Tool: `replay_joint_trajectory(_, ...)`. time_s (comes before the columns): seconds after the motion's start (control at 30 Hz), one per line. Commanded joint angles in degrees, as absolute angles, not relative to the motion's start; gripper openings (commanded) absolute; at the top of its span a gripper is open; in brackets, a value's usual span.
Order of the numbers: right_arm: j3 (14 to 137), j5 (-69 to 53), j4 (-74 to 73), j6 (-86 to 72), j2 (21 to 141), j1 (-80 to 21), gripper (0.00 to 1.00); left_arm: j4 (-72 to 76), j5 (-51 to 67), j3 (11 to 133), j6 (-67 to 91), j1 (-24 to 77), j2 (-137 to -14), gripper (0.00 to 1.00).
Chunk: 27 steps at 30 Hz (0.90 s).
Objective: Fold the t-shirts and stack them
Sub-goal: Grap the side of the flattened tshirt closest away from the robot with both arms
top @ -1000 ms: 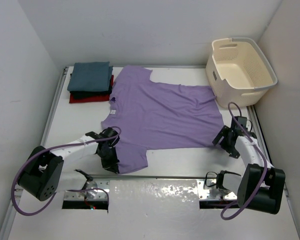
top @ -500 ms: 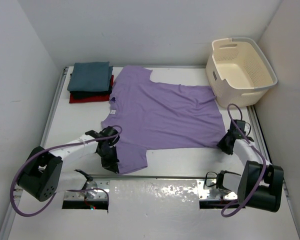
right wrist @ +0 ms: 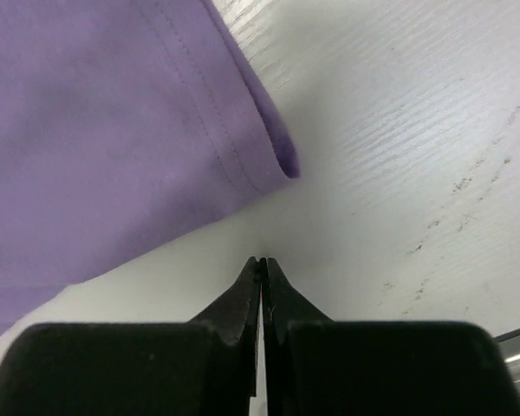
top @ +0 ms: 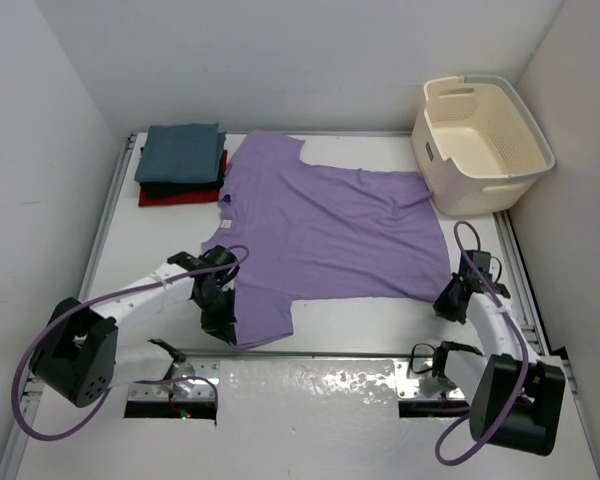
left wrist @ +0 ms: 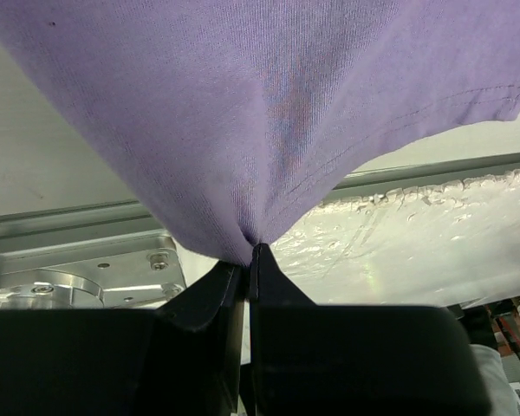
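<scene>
Purple shirt [top: 330,225] lies spread flat mid-table [top: 150,250], collar to the left, hem to the right, one sleeve at the far edge and one at the near edge. Left claw [left wrist: 251,251] is closed tight on the near sleeve's edge; in the wrist view the cloth is pinched between the fingertips and pulled up into a peak. Right claw [right wrist: 262,260] is fully closed with nothing in it: its tips rest together over bare table, and the shirt's near hem corner sits just ahead of them, not touching. The other three are folded and stacked at the far left corner, teal shirt [top: 183,152] on top, black shirt [top: 170,187] in the middle, red shirt [top: 175,199] at the bottom. Basket [top: 450,175] is at the far right corner, just beside the hem.
</scene>
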<state>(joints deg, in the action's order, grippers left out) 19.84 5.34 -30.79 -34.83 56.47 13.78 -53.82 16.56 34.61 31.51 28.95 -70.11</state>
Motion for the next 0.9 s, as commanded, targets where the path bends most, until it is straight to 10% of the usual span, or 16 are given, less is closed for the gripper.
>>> replay_joint_trajectory(0.0, 21.6, 3.3, -31.0, -33.4, 56.5, 13.8, 0.0, -54.6, 17.8, 35.3, 30.4, 29.4, -68.7, 0.0)
replay_joint_trajectory(0.1, 22.3, 3.2, -29.6, -33.7, 57.2, 13.8, 0.0, -53.9, 18.5, 34.1, 32.1, 29.5, -67.3, 0.0)
replay_joint_trajectory(0.3, 23.8, 3.3, -28.0, -35.2, 57.7, 13.8, 0.44, -51.9, 19.4, 32.9, 33.0, 29.5, -65.9, 0.0)
replay_joint_trajectory(0.87, 22.4, 8.1, -20.0, -37.8, 66.0, 13.8, 0.49, -50.5, 19.5, 31.6, 31.9, 29.5, -66.4, 0.0)
